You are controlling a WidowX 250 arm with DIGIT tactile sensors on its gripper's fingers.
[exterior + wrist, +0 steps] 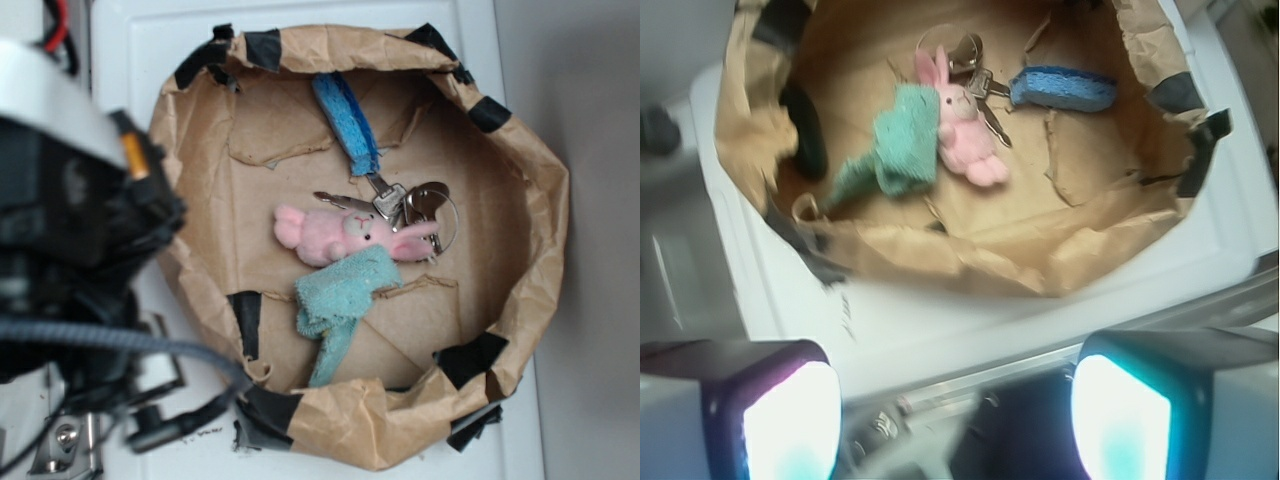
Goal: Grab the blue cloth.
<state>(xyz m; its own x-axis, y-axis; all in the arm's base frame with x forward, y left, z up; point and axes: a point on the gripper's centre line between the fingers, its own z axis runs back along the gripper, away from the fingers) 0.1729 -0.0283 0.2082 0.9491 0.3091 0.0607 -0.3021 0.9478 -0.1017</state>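
The blue cloth point(340, 295), pale turquoise and fuzzy with a narrow tail, lies crumpled on the floor of a brown paper basin point(520, 300). It rests against a pink plush bunny point(345, 235). In the wrist view the blue cloth point(902, 150) sits far ahead, left of the bunny point(965, 125). My gripper point(955, 420) is open, its fingers point(790, 420) wide apart with nothing between them. It hovers outside the basin point(1040, 250), over the white surface's edge. The exterior view shows only the blurred black arm point(80, 250) at the left.
A bright blue strap point(345, 120) with metal keys point(415, 205) lies beyond the bunny. The basin's crumpled walls are patched with black tape point(245, 322). The basin stands on a white top point(940, 320).
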